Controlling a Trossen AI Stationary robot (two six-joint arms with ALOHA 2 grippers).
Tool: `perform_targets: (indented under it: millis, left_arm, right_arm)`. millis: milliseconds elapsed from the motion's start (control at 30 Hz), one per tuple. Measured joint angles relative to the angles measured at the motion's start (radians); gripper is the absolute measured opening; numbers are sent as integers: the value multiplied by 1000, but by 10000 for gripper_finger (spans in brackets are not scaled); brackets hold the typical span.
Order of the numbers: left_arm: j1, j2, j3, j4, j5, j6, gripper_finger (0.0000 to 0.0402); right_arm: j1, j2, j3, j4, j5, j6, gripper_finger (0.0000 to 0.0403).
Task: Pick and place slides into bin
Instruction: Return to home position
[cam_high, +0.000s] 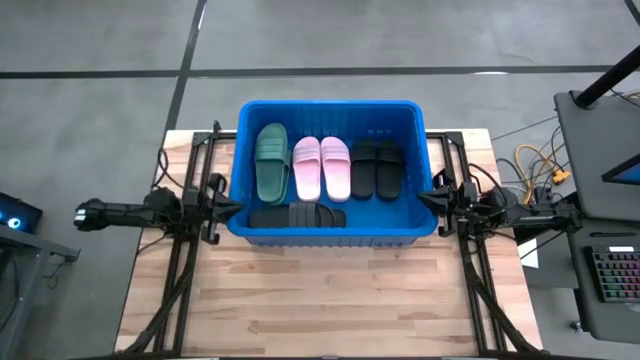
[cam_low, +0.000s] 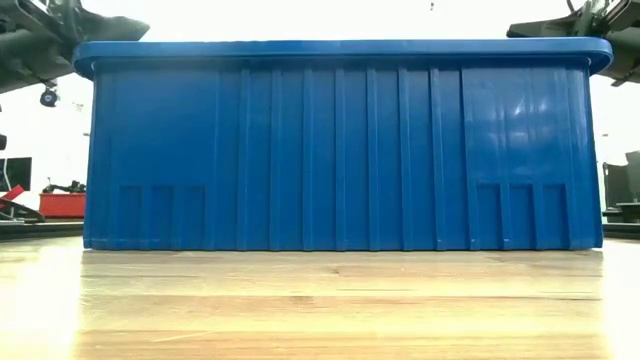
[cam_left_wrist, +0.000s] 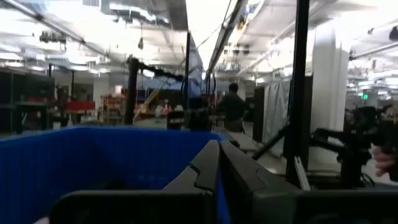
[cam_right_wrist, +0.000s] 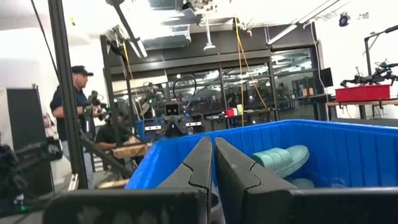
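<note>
The blue bin (cam_high: 330, 232) stands at the middle of the table's far half and fills the low view (cam_low: 340, 150). Inside lie the slides: a dark green pair (cam_high: 272, 160), a pink pair (cam_high: 321, 166), a black pair (cam_high: 378, 167), and another black pair (cam_high: 297, 216) along the near wall. My left gripper (cam_high: 237, 203) is shut at the bin's left rim, its fingers (cam_left_wrist: 219, 144) pointing over the bin. At the right rim my right gripper (cam_high: 422, 198) is also shut (cam_right_wrist: 212, 140), looking in at a green slide (cam_right_wrist: 283, 158). Neither holds anything.
The wooden table top (cam_high: 330, 300) lies bare between the bin and the near edge. Black arm frames (cam_high: 180, 270) (cam_high: 480, 280) run down both sides. A keyboard (cam_high: 612, 275) sits off the table at the right. A person (cam_right_wrist: 74, 112) stands in the room beyond.
</note>
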Motion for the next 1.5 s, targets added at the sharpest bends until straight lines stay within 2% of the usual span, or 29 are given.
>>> perform_targets:
  millis: [233,467,833,1100,1500]
  left_arm:
    - [0,41,-1,-18,-11,-14,0]
    - [1,26,-2,-30,-12,-22,0]
    - [1,19,-3,-34,-14,-24,0]
    - [1,17,-3,-34,-14,-23,0]
    - [1,22,-4,-26,-14,-24,0]
  right_arm:
    - [0,-2,7,-58,-8,-5,8]
    - [0,-2,6,-69,-24,-15,8]
    - [0,-3,2,-53,-32,-103,8]
    - [0,0,-3,22,-26,-103,8]
    - [0,2,-3,28,-26,-96,8]
